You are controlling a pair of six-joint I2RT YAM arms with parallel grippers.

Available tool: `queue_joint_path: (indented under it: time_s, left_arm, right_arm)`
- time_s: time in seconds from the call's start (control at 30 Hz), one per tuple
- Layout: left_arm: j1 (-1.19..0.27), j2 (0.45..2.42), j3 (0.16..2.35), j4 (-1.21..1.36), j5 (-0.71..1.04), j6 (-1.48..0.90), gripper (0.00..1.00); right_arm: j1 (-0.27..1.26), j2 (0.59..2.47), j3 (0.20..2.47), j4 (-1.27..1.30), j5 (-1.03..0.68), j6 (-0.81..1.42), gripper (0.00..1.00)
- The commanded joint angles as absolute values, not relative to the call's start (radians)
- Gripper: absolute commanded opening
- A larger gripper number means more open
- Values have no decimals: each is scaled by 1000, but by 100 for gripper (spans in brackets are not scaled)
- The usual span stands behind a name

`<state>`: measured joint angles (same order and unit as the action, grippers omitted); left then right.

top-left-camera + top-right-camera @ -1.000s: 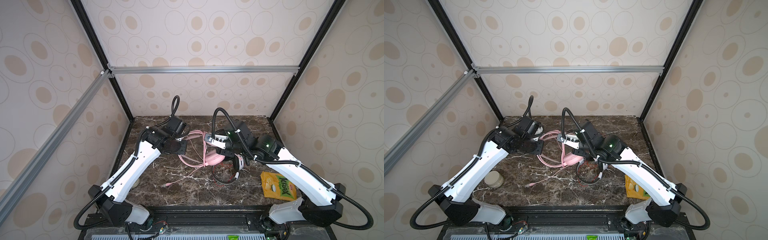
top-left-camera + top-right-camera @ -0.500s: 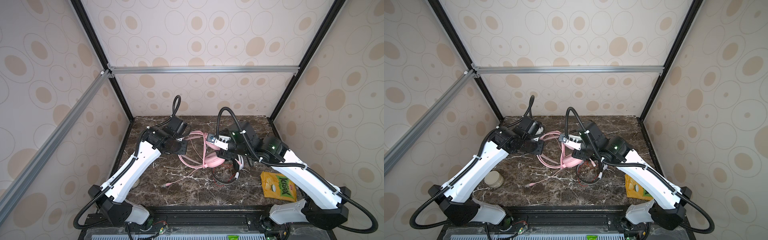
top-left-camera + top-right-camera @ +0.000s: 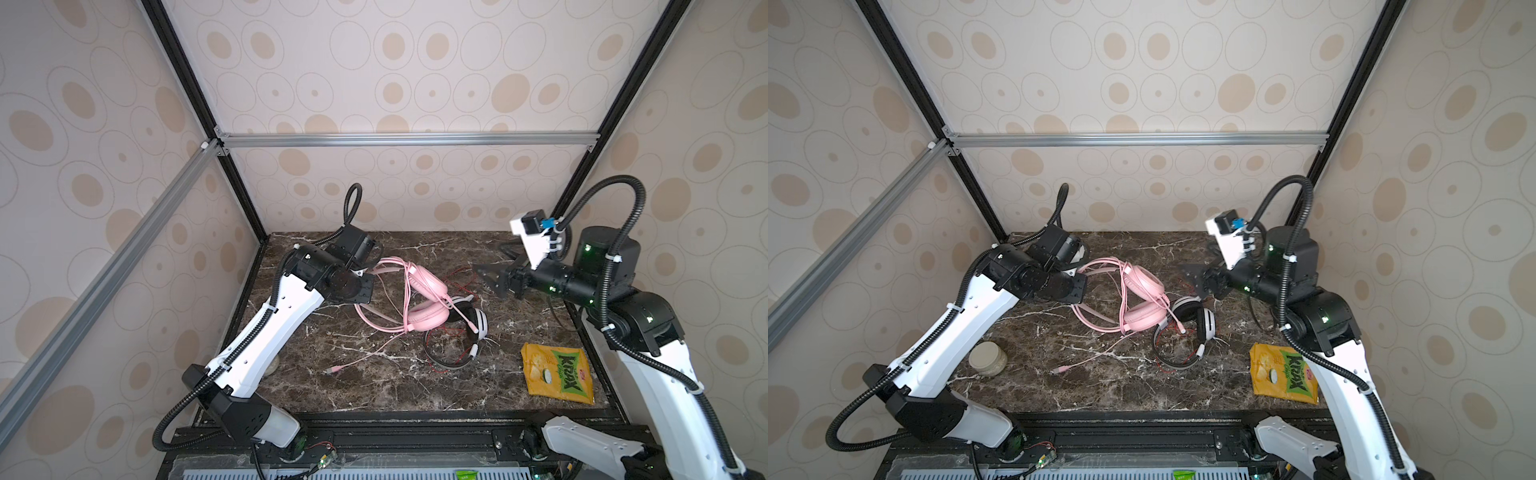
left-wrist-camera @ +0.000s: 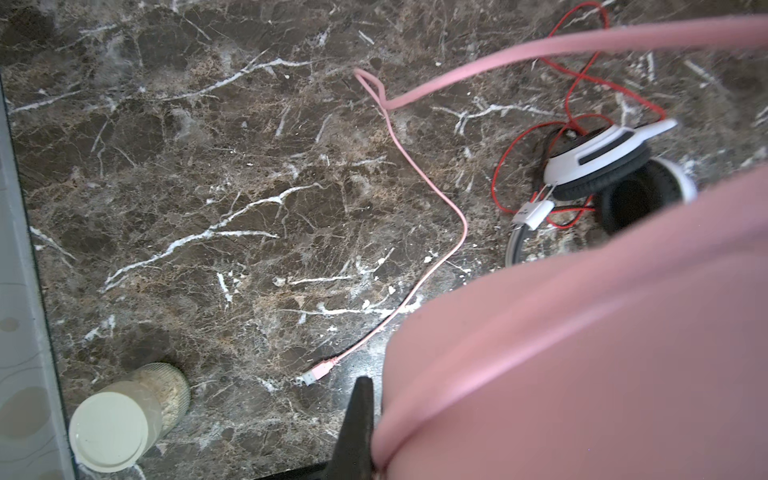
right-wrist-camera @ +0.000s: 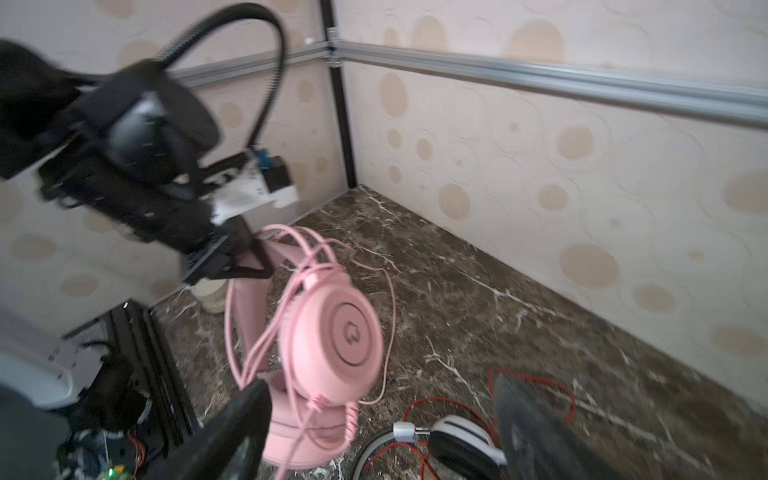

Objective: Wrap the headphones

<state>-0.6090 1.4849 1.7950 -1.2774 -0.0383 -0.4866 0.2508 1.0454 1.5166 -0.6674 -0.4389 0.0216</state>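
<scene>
Tabletop (image 3: 374, 399): dark marble; you look at it from the front edge.
Snack bag (image 3: 559, 378): yellow and green, it lies flat near the front right corner, well apart from both headsets.
Jar (image 3: 988, 359): white lid, upright near the left edge, toward the front.
Pink plug (image 3: 332, 369): the free end of the pink cable lies on the marble, between the front edge and the middle.
White-and-black headset (image 3: 473, 322): you find it at the middle of the tabletop, a little to the right. Its silver band lies flat and its thin red cable is loose around it.
Pink headset (image 3: 428, 286): at the middle, toward the back. Its lower cup is just beside the white-and-black cup, and the pink cable loops over the band and the upper cup.
Left gripper (image 3: 1079, 272): your fingers (image 4: 357, 424) are closed on the headband of the pink headset, on its left side.
Right gripper (image 3: 492, 261): near the back right corner, above the marble. The fingers stand wide apart and hold nothing, and they point toward the headsets.
</scene>
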Motion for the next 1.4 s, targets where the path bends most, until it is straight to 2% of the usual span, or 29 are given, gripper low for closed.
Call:
queue_joint_path:
  time_s: [0.0, 0.2, 0.33, 0.53, 0.83, 1.0, 1.17, 1.37]
  left_arm:
    - [-612, 1465, 1914, -1256, 83, -584, 0]
    - [-611, 1464, 2031, -1277, 135, -742, 0]
    - [-610, 1471, 2120, -1241, 208, -819, 0]
    - [-602, 1526, 2263, -1206, 266, -851, 0]
    - [-570, 1526, 2261, -1134, 294, -848, 0]
    - [-533, 1528, 2262, -1123, 336, -839, 0]
    - [-479, 1527, 2261, -1121, 382, -826, 0]
    - [-442, 1528, 2256, -1114, 422, -815, 0]
  right_arm:
    - [101, 1060, 1374, -516, -575, 357, 86]
    - [85, 1178, 1126, -278, -663, 478, 83]
    - [172, 1250, 1023, -133, -695, 401, 84]
    - [328, 1366, 953, 43, -704, 384, 86]
    - [466, 1509, 932, 199, -616, 394, 84]
    - [499, 1597, 943, 265, -582, 435, 79]
    - [518, 1652, 906, 363, -574, 513, 68]
    - [570, 1701, 857, 481, -530, 553, 64]
